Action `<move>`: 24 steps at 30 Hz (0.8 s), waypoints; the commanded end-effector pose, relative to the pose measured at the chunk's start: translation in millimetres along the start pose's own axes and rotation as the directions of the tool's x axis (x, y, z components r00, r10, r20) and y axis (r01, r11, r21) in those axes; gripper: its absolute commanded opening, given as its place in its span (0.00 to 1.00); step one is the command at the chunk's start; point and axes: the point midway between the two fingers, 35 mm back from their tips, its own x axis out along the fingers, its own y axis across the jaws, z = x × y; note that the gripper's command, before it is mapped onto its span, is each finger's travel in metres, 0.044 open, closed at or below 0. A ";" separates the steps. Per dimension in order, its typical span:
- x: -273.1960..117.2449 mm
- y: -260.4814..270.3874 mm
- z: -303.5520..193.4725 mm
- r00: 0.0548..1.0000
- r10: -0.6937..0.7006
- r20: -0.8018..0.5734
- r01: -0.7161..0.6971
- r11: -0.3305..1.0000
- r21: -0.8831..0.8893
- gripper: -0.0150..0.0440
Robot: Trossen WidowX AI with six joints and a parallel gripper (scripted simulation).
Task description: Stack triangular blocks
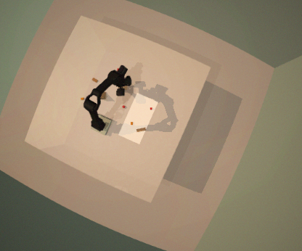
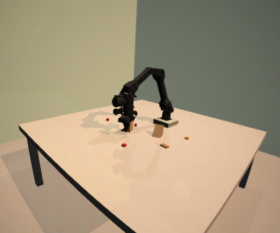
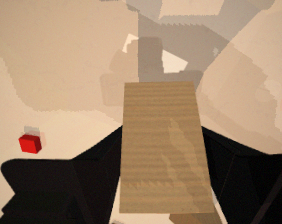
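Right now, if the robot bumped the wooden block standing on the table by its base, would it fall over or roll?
The standing block probably wouldn't roll, because its sides look flat with straight edges. It might tip if pushed near the top, since it looks taller than wide. Low down, I'd guess it would slide.
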 end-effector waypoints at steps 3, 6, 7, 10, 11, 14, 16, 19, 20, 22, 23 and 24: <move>0.2 -1.2 0.1 1.000 -0.005 0.001 0.004 0.986 0.168 0.25; 0.2 -1.4 0.1 1.000 -0.005 0.001 0.005 0.970 0.244 0.25; 0.2 -1.4 0.0 1.000 -0.005 0.001 0.005 0.963 0.270 0.25; 0.2 -1.6 0.0 1.000 -0.006 0.001 0.005 0.939 0.344 0.25; 0.3 -1.6 0.0 1.000 -0.006 0.001 0.005 0.929 0.369 0.25; 0.3 -1.8 -0.1 1.000 -0.006 0.001 0.005 0.898 0.440 0.25; 0.3 -1.9 -0.1 1.000 -0.007 0.001 0.006 0.875 0.484 0.25; 0.3 -1.9 -0.1 1.000 -0.007 0.001 0.006 0.866 0.500 0.25; 0.3 -1.9 -0.1 1.000 -0.007 0.001 0.006 0.866 0.500 0.25; 0.3 -1.9 -0.1 1.000 -0.007 0.001 0.006 0.866 0.500 0.25; 0.3 -1.9 -0.1 1.000 -0.007 0.001 0.006 0.866 0.500 0.25; 0.5 -1.9 -0.1 1.000 -0.007 0.001 0.006 0.866 0.500 0.25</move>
